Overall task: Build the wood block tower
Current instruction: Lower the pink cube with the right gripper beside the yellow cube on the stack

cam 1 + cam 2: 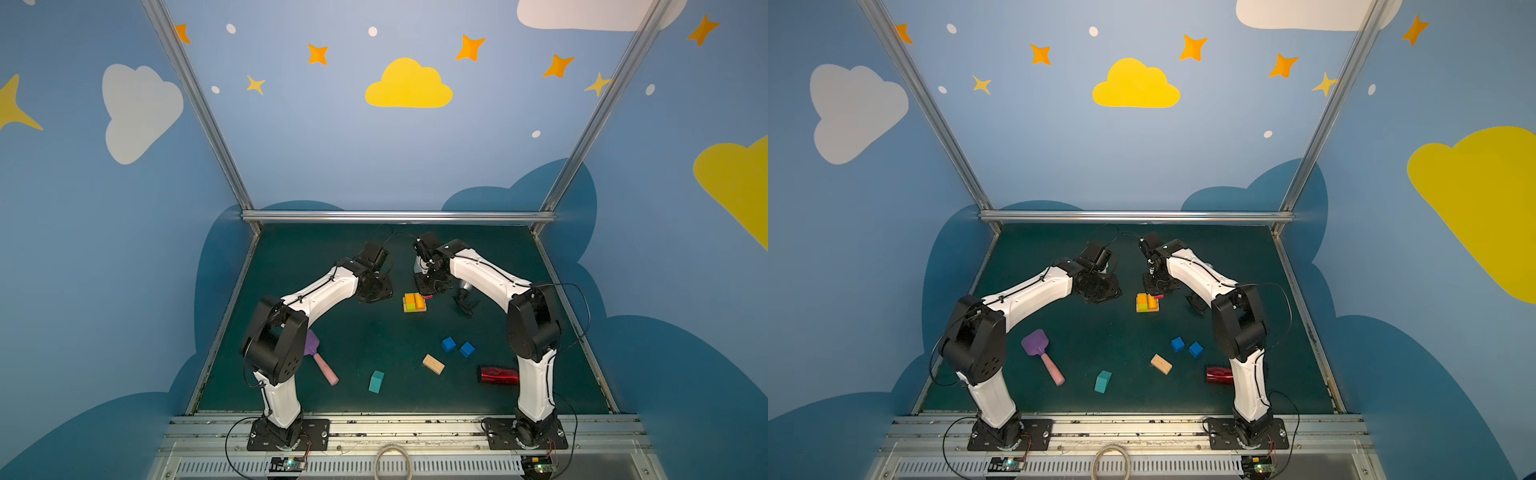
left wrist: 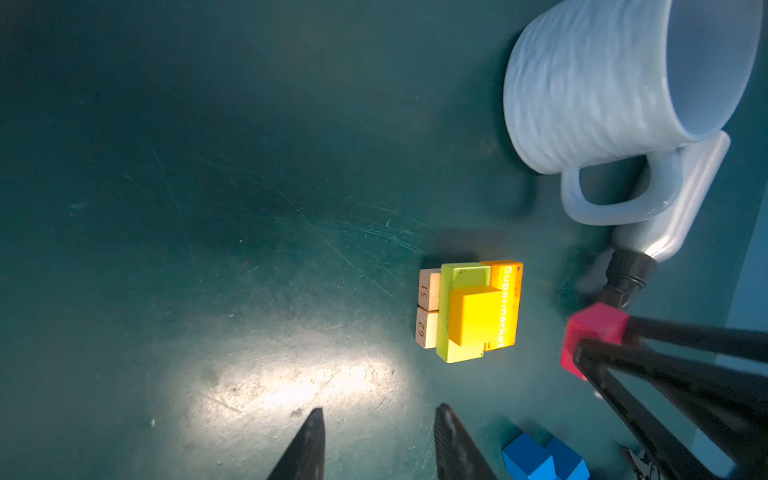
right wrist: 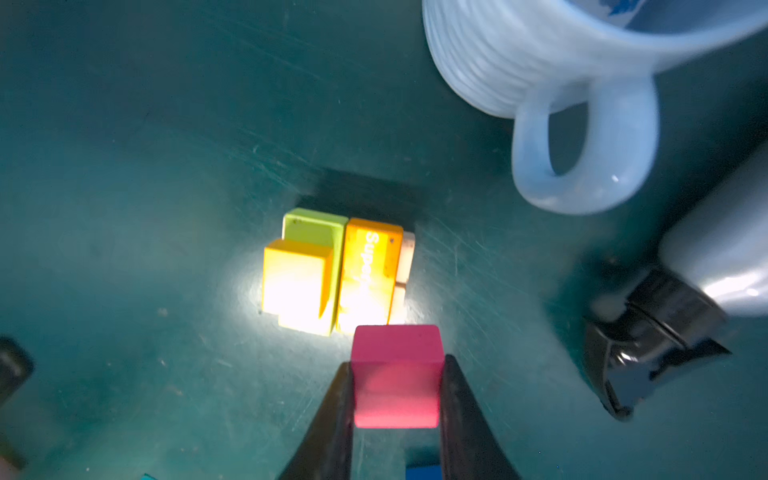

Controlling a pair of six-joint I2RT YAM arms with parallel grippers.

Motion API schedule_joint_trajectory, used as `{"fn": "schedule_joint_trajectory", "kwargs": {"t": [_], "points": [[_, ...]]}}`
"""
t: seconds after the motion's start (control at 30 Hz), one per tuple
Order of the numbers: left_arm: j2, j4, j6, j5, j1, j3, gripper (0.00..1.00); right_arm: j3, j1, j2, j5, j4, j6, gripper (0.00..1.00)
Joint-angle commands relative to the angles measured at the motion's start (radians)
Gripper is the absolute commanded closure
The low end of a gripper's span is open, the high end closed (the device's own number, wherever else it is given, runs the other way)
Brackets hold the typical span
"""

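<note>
Mid-table, toward the back wall: a low tower [image 1: 414, 302] with a pink cube [image 3: 397, 386] pinched just beside it.

Right gripper [image 3: 397, 362] is clamped on the pink cube, one finger on each side face, close to the end of the orange bar [image 3: 370, 270]. That bar and the yellow-green bar [image 2: 465, 274] lie side by side, and in both top views their long axes run from the robot toward the back wall. Two tan bars [image 2: 428, 307] lie crosswise beneath them, their numbered ends poking out beside the green one. An orange cube [image 2: 476, 316] sits on top. Left gripper [image 2: 381, 409] hangs left of the tower, fingers partway apart with nothing between them. Nearer the robot lie two blue cubes [image 1: 448, 344], a loose tan bar [image 1: 433, 364] set aslant, and the teal piece [image 1: 376, 382] on its side, long axis roughly front to back.
</note>
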Motion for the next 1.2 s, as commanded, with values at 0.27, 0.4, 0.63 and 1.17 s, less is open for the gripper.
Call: {"fn": "schedule_joint_trajectory", "kwargs": {"t": [0.27,0.4,0.63,1.17], "points": [[0.026,-0.011,0.011,0.017,0.015,0.023,0.57,0.081,-0.011,0.079,-0.019,-0.034,0.009,0.72],[0.031,-0.012,0.011,0.021,0.015,0.025,0.57,0.088,-0.011,0.092,-0.018,-0.035,0.015,0.72],[0.034,-0.014,0.012,0.021,0.019,0.028,0.57,0.088,-0.013,0.104,-0.036,-0.03,0.022,0.72],[0.027,-0.014,0.01,0.021,0.018,0.022,0.57,0.088,-0.012,0.122,-0.055,-0.024,0.033,0.69]]}}
